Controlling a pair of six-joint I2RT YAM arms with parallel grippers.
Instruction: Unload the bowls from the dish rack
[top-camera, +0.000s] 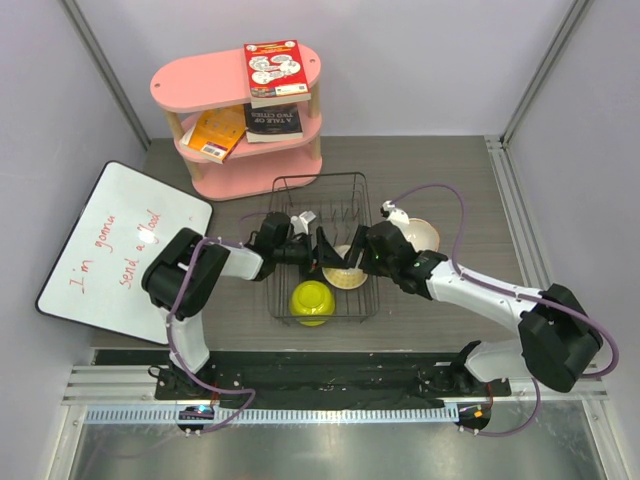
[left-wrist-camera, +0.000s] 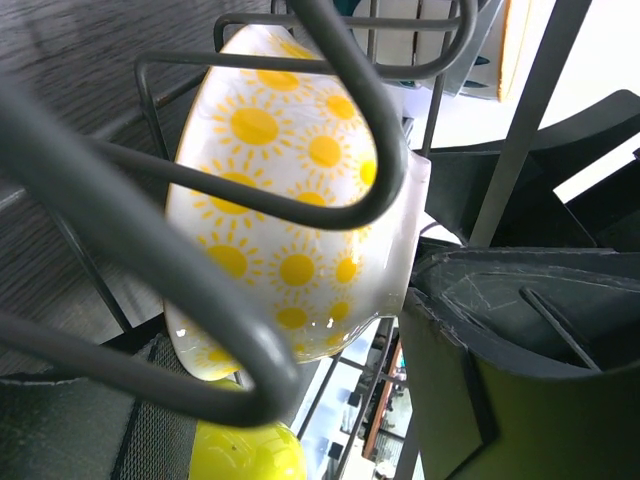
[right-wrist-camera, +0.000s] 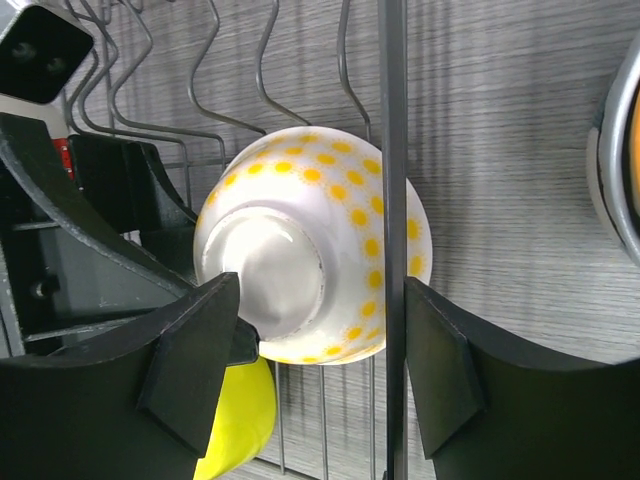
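Currently, the sun bowl (right-wrist-camera: 320, 240) lies on its side in the rack (top-camera: 320, 178), base toward the right gripper (right-wrist-camera: 318, 325). That gripper's jaws stand apart, with the bowl and one rack wire in the gap. Left gripper (top-camera: 322, 247): jaws apart, at the bowl's opposite side. The yellow-green bowl (top-camera: 312, 300) sits at the rack's near end. A cream bowl (top-camera: 420, 236) rests on the counter (top-camera: 440, 170), just right of the rack.

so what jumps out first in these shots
Over the black wire dish rack mid-table, the left end effector and right end effector meet either side of a white bowl with yellow suns. A bright yellow-green bowl sits at the rack's near end, and a pink shelf of books stands behind.
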